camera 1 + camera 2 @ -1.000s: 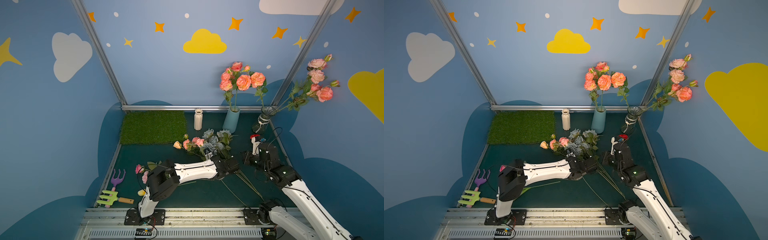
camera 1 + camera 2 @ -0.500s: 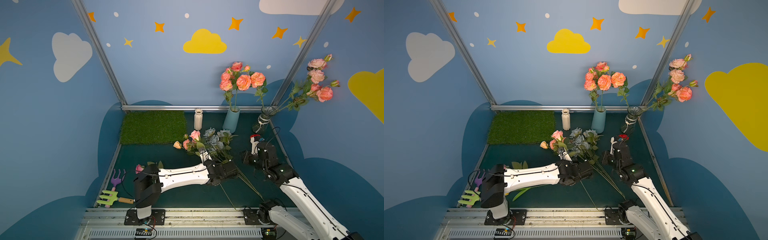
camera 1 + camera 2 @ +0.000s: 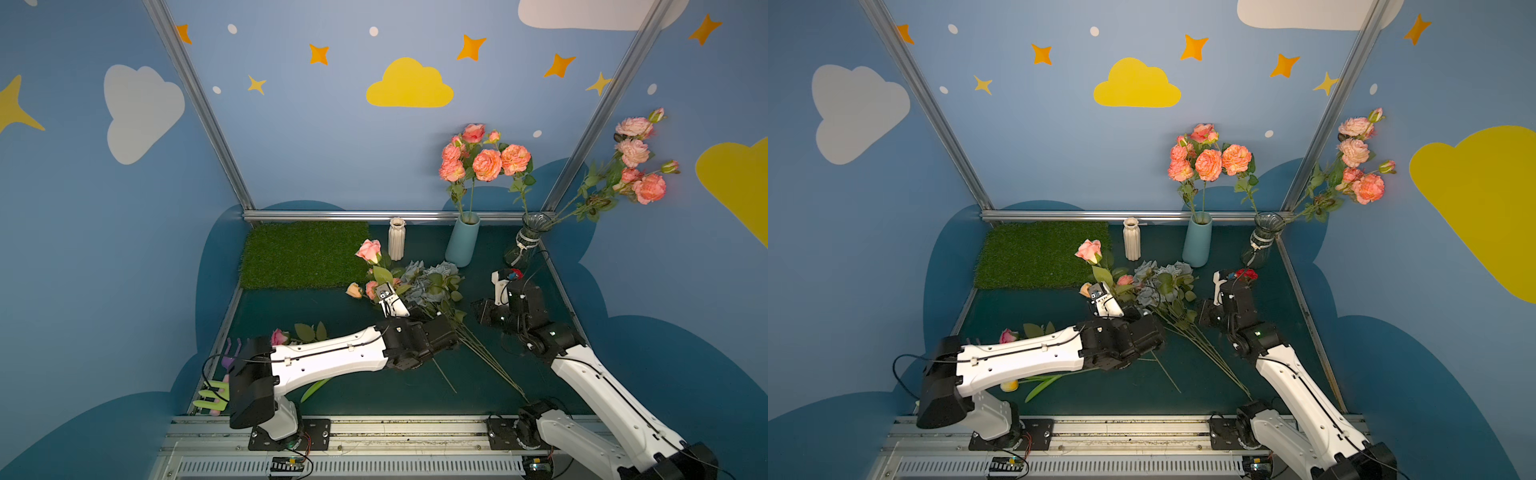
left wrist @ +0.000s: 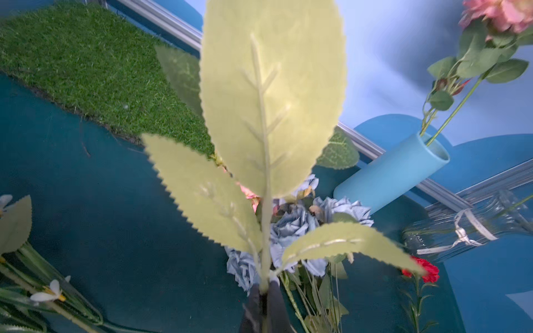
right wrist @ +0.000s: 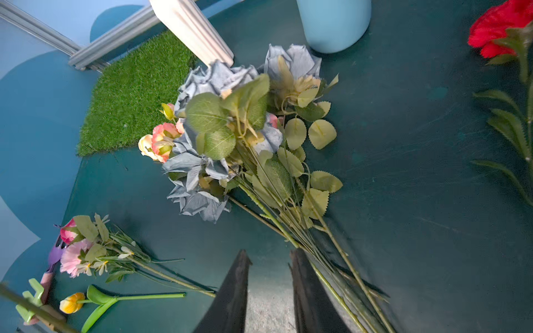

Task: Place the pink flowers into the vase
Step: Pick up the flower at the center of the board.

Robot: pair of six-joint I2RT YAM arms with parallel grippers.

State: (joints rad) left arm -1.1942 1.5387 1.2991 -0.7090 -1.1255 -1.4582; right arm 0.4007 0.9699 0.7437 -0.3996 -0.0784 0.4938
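Observation:
My left gripper (image 4: 264,299) is shut on the thin green stem of a pink flower (image 3: 369,250), whose rose head stands raised above the mat in both top views. Big leaves (image 4: 271,95) fill the left wrist view. More pink flowers (image 3: 484,160) stand in a blue vase (image 3: 462,241), and others (image 3: 636,166) lean out of a glass vase (image 3: 525,243). A white ribbed vase (image 3: 396,239) has no flowers in it. My right gripper (image 5: 269,259) is open and holds nothing, low over the mat beside the stems of the lying bunch.
Grey-blue roses (image 3: 432,278) with small pink buds (image 3: 361,289) lie mid-mat. A red carnation (image 3: 515,273) lies by the glass vase. A grass patch (image 3: 303,253) covers the back left. Loose flowers (image 5: 72,253), a yellow tulip (image 5: 70,306) and toy garden tools (image 3: 212,395) lie front left.
The left gripper has lifted a pink rose stem out of the pile, and its bloom now stands higher and further back. The left elbow swung leftward. The right arm barely moved.

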